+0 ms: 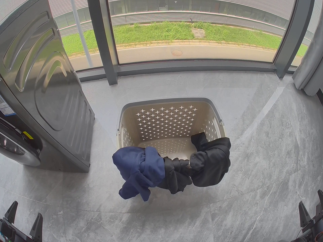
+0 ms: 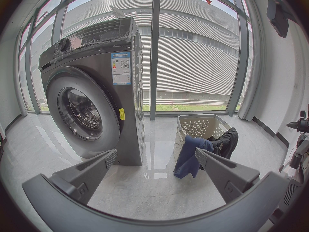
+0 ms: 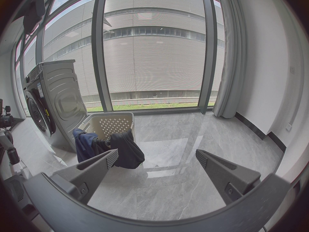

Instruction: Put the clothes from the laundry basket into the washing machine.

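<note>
Left gripper (image 2: 155, 154): fingers spread wide, nothing between them, well above the floor (image 1: 262, 125) at the robot's left. Right gripper (image 3: 156, 155): equally spread and empty, at the robot's right. Both are well apart from the basket (image 1: 170, 101), which stands on the floor ahead, between them. Clothes are draped over the basket's near rim and hang outside it: a blue piece (image 1: 139, 168) on the left, a black piece (image 1: 210, 162) on the right, and dark cloth joining them. The washer (image 1: 50, 84) stands to the basket's left, near it but not touching. A window (image 1: 195, 21) lies beyond.
</note>
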